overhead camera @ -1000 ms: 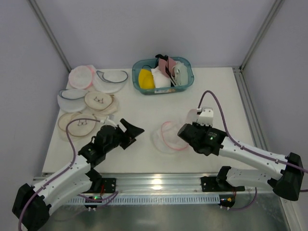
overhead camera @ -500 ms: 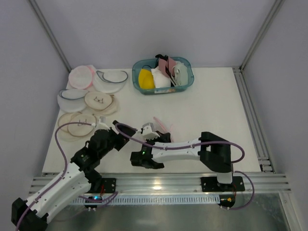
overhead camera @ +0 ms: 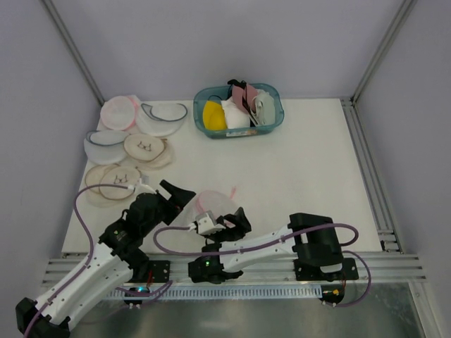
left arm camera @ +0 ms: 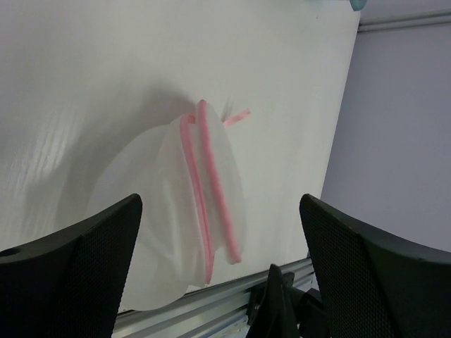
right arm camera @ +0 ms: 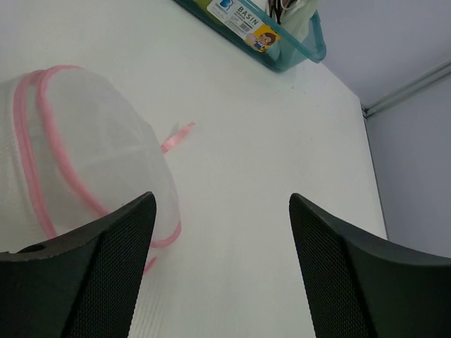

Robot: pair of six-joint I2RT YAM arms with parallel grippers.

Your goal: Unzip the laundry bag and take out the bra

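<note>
Top external view shows the laundry bag (overhead camera: 213, 202) resting on the white tabletop (overhead camera: 303, 162) near its front edge, between the two arms. It is a round, domed pouch of cloudy white mesh. A pink zipper rim (left arm camera: 210, 176) runs over it as two bands side by side, and a short pink ribbon (right arm camera: 177, 136) sticks out onto the tabletop. Whether the zipper is shut, and what the mesh holds, I cannot tell. The left hand (left arm camera: 220, 201) is spread wide, and the bag lies in the gap ahead of its fingers, gripped by neither. The right hand (right arm camera: 222, 199) is also spread, with only bare tabletop between its fingers. The bag sits just beside its left finger, and I cannot tell whether they touch. Well apart, at the far edge, a teal basin (overhead camera: 243, 132) with a printed sticker (right arm camera: 243, 22) holds a yellow bra (overhead camera: 213, 115), a white piece (overhead camera: 236, 113), a mauve piece with black straps (overhead camera: 246, 93) and a pale greenish piece (overhead camera: 266, 105). At the far left lie a pinker round pouch (overhead camera: 116, 109), navy-trimmed pouches (overhead camera: 163, 116) and beige-rimmed rounds (overhead camera: 144, 148).
</note>
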